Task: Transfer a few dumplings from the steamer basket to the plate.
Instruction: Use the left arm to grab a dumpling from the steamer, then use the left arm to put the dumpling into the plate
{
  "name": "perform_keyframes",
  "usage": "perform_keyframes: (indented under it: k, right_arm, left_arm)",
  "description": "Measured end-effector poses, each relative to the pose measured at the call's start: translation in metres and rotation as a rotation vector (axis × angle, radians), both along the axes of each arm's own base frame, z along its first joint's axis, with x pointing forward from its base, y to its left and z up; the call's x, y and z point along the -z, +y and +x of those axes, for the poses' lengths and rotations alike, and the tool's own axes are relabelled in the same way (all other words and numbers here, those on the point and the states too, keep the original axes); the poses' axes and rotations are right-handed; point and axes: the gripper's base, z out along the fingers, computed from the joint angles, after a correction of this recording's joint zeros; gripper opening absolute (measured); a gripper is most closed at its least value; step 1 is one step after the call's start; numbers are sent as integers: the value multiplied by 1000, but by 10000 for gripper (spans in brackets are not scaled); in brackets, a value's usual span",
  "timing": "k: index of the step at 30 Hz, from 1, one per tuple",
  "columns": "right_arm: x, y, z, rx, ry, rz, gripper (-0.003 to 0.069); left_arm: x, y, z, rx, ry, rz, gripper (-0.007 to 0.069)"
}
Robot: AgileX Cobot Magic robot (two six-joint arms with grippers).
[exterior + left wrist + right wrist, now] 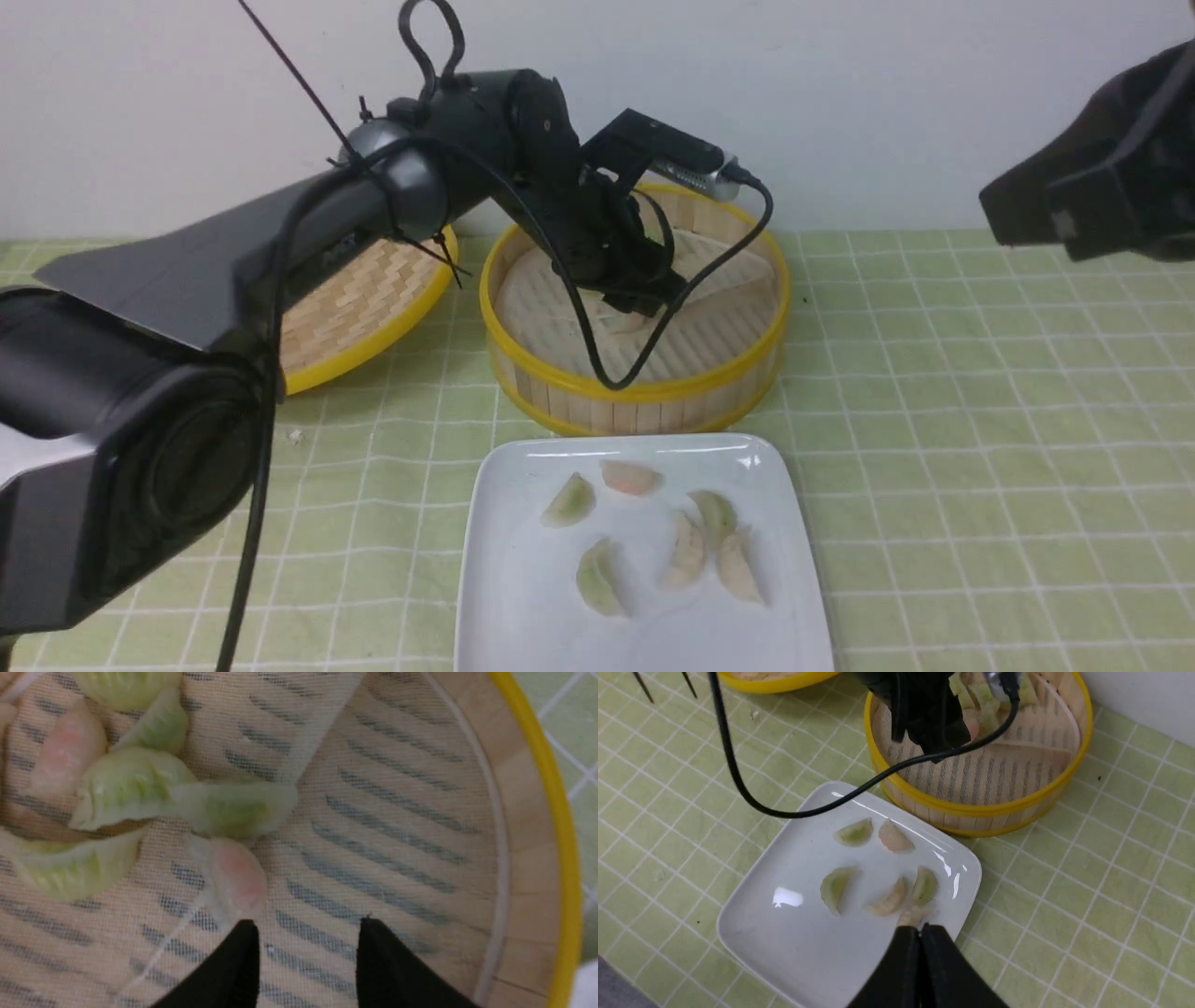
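The left gripper (308, 926) hangs inside the steamer basket (563, 812), jaws wide and empty, just beside a pink dumpling (236, 877) whose long axis points toward one jaw. The right gripper (920, 929) is pinched closed, holding nothing, above the plate (784, 933).

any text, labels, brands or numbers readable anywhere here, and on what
None can be read.
A faint marking on the left arm is too blurred to read.
The plate, steamer basket and dumplings carry no print.
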Motion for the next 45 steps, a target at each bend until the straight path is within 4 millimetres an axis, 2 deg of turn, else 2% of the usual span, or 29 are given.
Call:
perform_keyframes:
  k: [3, 12, 17, 22, 26, 30, 32, 34, 35, 38, 42, 43, 45]
  right_arm:
    - [0, -1, 0, 5, -5, -9, -15]
    - [0, -2, 0, 7, -8, -14, -15]
    - [0, -2, 0, 7, -8, -14, -15]
    - [0, -2, 0, 7, -8, -14, -15]
    - [0, -2, 0, 7, -8, -14, -15]
    - [0, -2, 0, 7, -8, -14, -15]
    - [0, -2, 0, 7, -8, -15, -15]
    - [0, -2, 0, 7, -8, -15, -15]
    - [0, -2, 0, 7, -8, -15, -15]
    - [0, -2, 0, 4, -9, -18, -15]
    - [0, -2, 0, 1, -11, -20, -15]
    - [0, -2, 0, 1, -11, -20, -15]
    - [0, -2, 0, 0, -12, -22, -15]
  left_arm:
    - [17, -1, 7, -10, -25, 13, 340]
    - [50, -2, 18, -20, -53, 43, 341]
    - [54, -4, 21, -28, -74, 31, 322]
    - [52, -4, 21, -24, -63, 32, 205]
    - [45, -4, 19, -2, -24, 54, 206]
    - [21, -1, 15, 18, 16, 99, 206]
    - [-2, 1, 12, 13, 12, 105, 206]
    - [-39, 5, 6, 8, -1, 111, 206]
    - [-48, 7, 4, 9, -4, 115, 206]
    - [-92, 15, -11, 18, -11, 130, 206]
    - [-136, 24, -28, 3, -68, 108, 206]
    - [-136, 24, -28, 1, -67, 107, 206]
    - [-162, 30, -41, -42, -86, 68, 206]
